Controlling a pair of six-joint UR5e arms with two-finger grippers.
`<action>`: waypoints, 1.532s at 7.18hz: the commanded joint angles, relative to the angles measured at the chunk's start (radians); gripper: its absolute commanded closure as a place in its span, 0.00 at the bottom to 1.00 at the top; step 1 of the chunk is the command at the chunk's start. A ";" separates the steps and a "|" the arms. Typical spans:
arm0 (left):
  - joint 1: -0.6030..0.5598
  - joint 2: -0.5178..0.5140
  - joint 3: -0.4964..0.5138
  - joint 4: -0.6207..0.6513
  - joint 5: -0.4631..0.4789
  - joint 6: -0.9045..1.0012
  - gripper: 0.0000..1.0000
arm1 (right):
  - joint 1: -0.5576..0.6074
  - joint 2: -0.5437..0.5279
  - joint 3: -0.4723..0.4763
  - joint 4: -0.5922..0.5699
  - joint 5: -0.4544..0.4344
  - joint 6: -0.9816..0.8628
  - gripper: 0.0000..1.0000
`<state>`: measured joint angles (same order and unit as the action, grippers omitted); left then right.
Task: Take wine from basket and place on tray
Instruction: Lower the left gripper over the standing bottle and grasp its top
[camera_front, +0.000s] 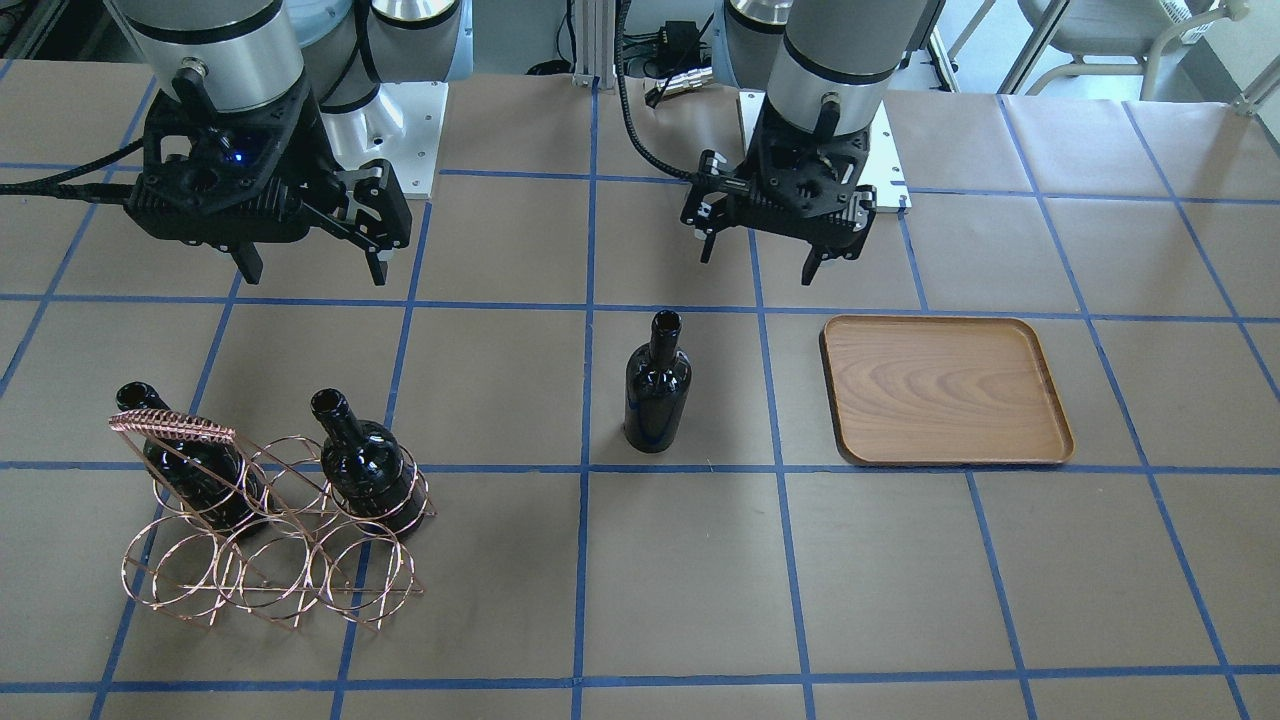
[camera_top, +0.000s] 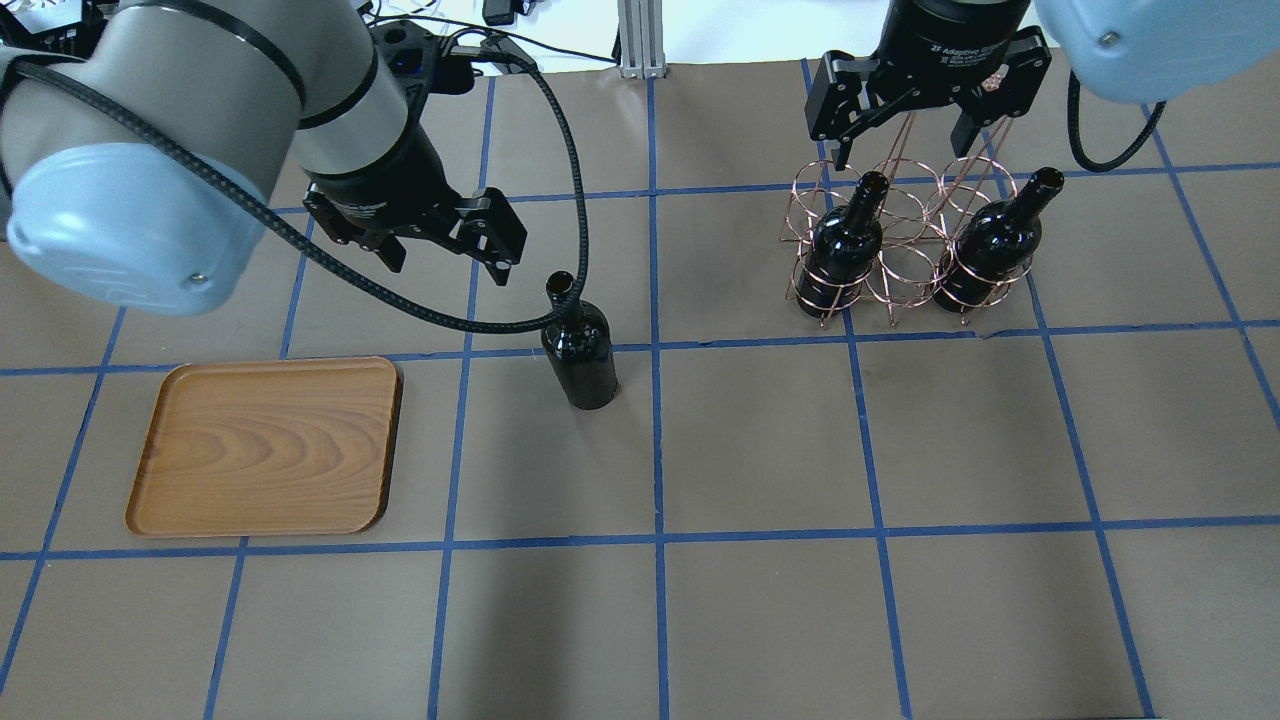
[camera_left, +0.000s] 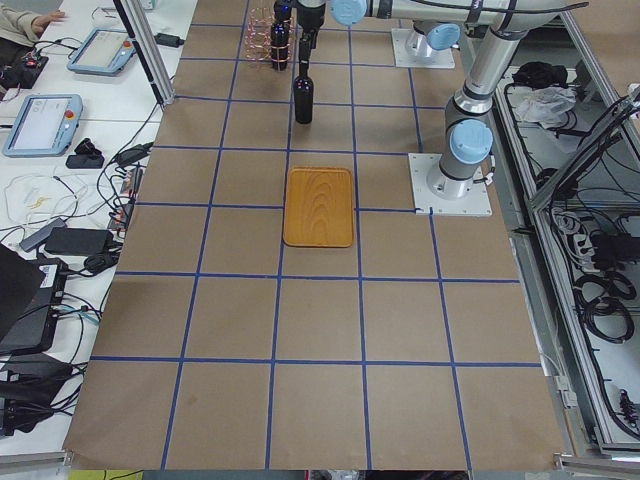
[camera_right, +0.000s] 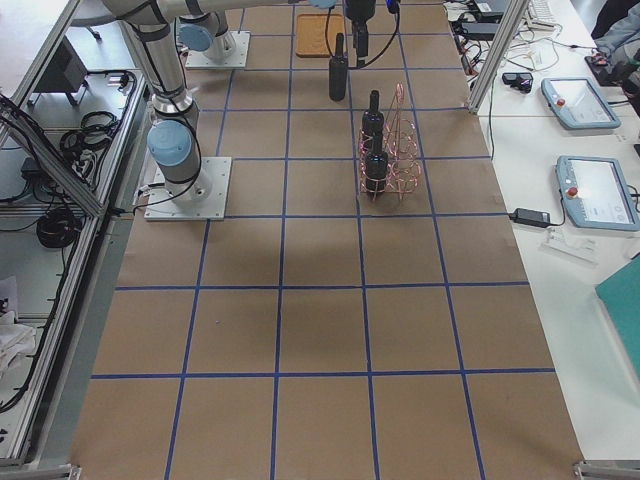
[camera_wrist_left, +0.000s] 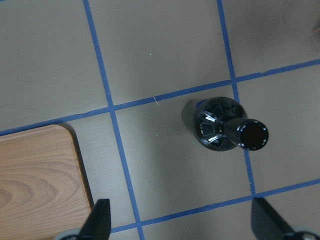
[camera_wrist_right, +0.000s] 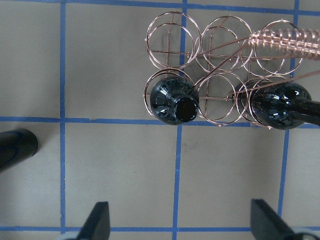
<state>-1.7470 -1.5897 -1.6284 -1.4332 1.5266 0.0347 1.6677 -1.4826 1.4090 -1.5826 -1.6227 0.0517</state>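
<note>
— Fingertips (camera_wrist_left: 100, 220) of the left gripper (camera_wrist_left: 185, 222) show at the bottom corners of its wrist view. Spread or closed?
— Spread wide, over bare table (camera_wrist_left: 165, 55). The wine bottle (camera_wrist_left: 227, 131) stands upright near a blue tape crossing, below the gripper and a little ahead of one fingertip, clear of both.
— And the tray (camera_wrist_left: 35, 180)?
— Flat on the table, one rounded corner just beside the other fingertip and lower down, well apart from the wine bottle. The gripper hangs roughly between the two.
— What about the right gripper (camera_wrist_right: 184, 222)?
— Parted as well, clasping nothing, hanging above the table on the robot's side of the basket (camera_wrist_right: 220, 60). One bottle (camera_wrist_right: 172, 102) and a second bottle (camera_wrist_right: 280, 105) stand upright in the end rings of the row nearer that gripper. The coil-wrapped handle (camera_wrist_right: 285, 42) crosses above the far row at one end.
— Is the wine bottle on the tray?
— No, on the table.
</note>
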 joint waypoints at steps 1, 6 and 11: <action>-0.058 -0.059 -0.004 0.075 -0.008 -0.032 0.00 | 0.001 -0.005 0.002 -0.002 0.000 -0.001 0.00; -0.105 -0.150 -0.008 0.134 -0.008 -0.038 0.06 | 0.000 -0.007 0.001 -0.004 -0.002 -0.003 0.00; -0.103 -0.194 -0.010 0.169 -0.005 -0.029 0.29 | 0.000 -0.013 0.002 -0.002 -0.008 -0.003 0.00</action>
<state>-1.8509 -1.7731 -1.6382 -1.2808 1.5225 0.0056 1.6675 -1.4919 1.4103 -1.5846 -1.6291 0.0491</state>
